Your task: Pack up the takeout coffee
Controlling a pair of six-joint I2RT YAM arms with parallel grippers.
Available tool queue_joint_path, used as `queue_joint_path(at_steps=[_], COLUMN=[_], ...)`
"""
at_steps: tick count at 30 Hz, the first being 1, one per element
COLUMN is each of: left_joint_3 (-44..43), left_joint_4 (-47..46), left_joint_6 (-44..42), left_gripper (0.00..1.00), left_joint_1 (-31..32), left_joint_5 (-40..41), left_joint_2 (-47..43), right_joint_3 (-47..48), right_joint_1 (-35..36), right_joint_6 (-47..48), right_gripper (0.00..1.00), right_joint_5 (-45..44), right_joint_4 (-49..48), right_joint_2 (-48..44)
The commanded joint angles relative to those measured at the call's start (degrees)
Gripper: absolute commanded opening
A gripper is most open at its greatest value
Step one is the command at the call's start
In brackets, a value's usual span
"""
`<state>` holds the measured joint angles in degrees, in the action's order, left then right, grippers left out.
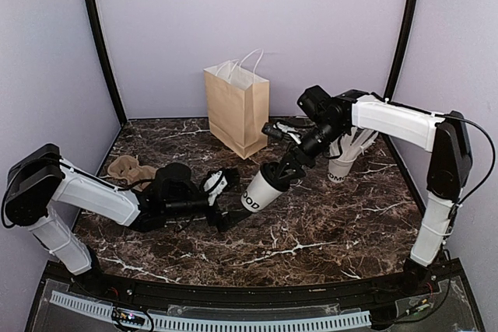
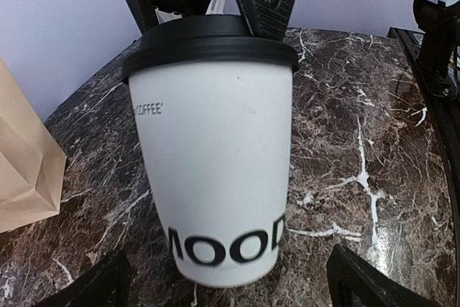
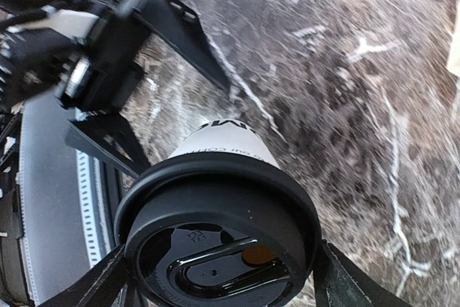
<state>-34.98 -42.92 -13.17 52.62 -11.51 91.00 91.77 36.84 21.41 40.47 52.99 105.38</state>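
1 takeout coffee point(image 1: 261, 190), pinched at its black lid point(image 3: 215, 249) by the right gripper point(image 1: 282, 170); its fingers point(image 3: 100, 282) are clamped on both sides of the rim. Cup sits just below that gripper, tilted, base pointing at the left gripper point(image 1: 231, 200). Left jaws wide apart, 1 finger point(image 2: 86, 285) on each side of the cup's base, neither touching it. The base doesn't touch the dark marble tabletop point(image 1: 311, 231). Brown paper bag point(image 1: 236, 106) stands upright beyond the left gripper, to the left of the right gripper. 2nd cup with straws point(image 1: 342, 162) stands just behind the right arm. Lilac walls point(image 1: 249, 21) on 3 sides.
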Motion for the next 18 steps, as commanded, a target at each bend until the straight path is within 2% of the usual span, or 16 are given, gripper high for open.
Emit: queue_joint_path(at_steps=[1, 11, 18], left_joint_3=[2.7, 6.0, 6.3], left_joint_4=[2.9, 4.4, 4.7], left_joint_6=[-1.1, 1.2, 2.1], left_gripper=[0.99, 0.99, 0.99], left_joint_1=[0.2, 0.2, 0.3], left_joint_5=[2.0, 6.6, 6.9], left_joint_2=[-4.9, -8.6, -9.7], right_joint_3=[-2.5, -8.1, 1.5], right_joint_1=[-2.4, -3.4, -4.3], right_joint_6=[2.9, 8.7, 5.4], right_gripper=[0.76, 0.76, 0.77], right_joint_5=[-5.7, -22.5, -31.9], right_joint_4=[2.5, 7.4, 6.9], right_joint_2=[-2.5, -8.2, -1.3])
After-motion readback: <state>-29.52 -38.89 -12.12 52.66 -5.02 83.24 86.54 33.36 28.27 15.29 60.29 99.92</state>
